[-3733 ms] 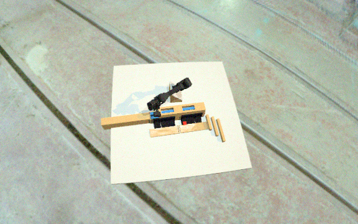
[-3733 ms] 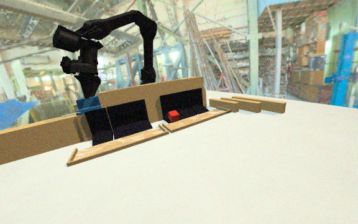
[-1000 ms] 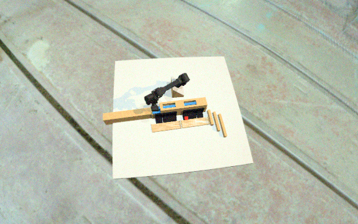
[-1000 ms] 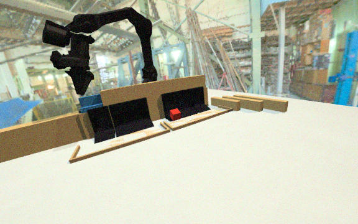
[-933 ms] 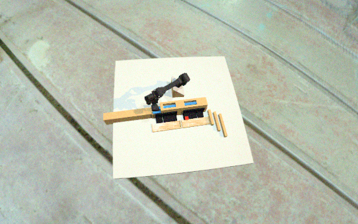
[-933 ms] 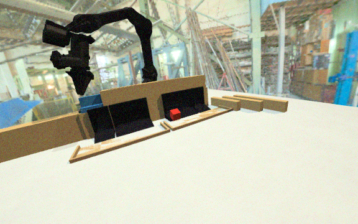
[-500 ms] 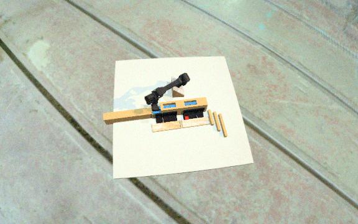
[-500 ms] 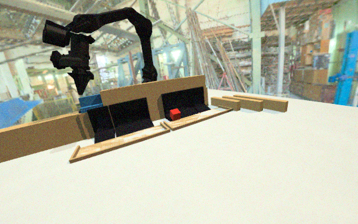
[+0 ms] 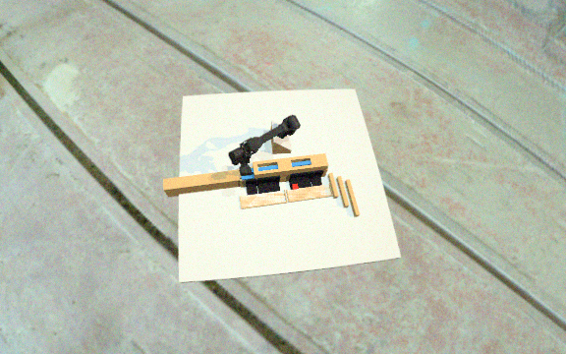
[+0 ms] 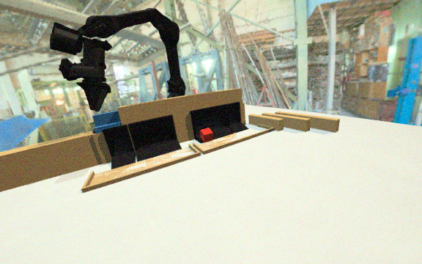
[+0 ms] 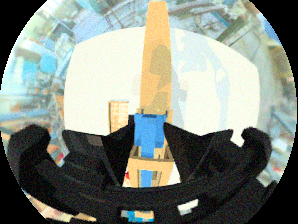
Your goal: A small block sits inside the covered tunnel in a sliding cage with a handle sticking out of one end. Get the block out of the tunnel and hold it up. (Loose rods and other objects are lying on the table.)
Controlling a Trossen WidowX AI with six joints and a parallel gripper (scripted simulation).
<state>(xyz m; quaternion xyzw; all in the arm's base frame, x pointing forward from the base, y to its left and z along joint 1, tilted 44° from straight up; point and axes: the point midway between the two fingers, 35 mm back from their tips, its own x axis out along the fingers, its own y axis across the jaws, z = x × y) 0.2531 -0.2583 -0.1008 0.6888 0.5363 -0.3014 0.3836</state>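
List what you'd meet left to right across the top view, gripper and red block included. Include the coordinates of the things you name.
Long wooden beam [image 9: 199, 183] [image 10: 39, 159] [image 11: 157, 30] → gripper [image 9: 246, 172] [image 10: 94, 110] [image 11: 149, 124] → red block [image 9: 295, 186] [image 10: 206, 135] [image 11: 127, 175] → shortest rod [image 9: 332, 185] [image 10: 264, 122] → middle rod [image 9: 343, 192] [image 10: 299, 124] → longest rod [image 9: 352, 198] [image 10: 326, 125]. Overlapping tunnel, blue slider and trays left out.

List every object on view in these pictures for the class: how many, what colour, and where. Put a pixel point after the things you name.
Small block [image 9: 295, 186] [image 10: 206, 135]: 1, red, at the tunnel's opening nearer the rods
Tunnel [image 9: 285, 172] [image 10: 184, 128]: 1, tan, mid-board, two top slots
Sliding piece [image 9: 248, 176] [image 10: 106, 121] [image 11: 149, 132]: 1, blue, inside the tunnel, one end sticking out
Black panels [image 9: 267, 184] [image 10: 156, 136]: several, count unclear, along the tunnel's openings
Long beam [image 9: 204, 183] [image 10: 35, 161] [image 11: 156, 40]: 1, tan, beyond the blue end
Shallow trays [image 9: 263, 201] [image 10: 141, 171]: 2, light wood, before the tunnel
Rods [image 9: 353, 198] [image 10: 324, 125]: 3, tan, beside the tunnel
Wedge-like shape [image 9: 279, 147]: 1, brown, by the arm
Board [image 9: 263, 246] [image 10: 269, 202] [image 11: 100, 75]: 1, off-white, underneath
Arm [image 9: 269, 135] [image 10: 172, 48]: 1, black, behind the tunnel
End effector [image 9: 245, 171] [image 10: 94, 109] [image 11: 149, 124]: 1, black, open, over the blue end
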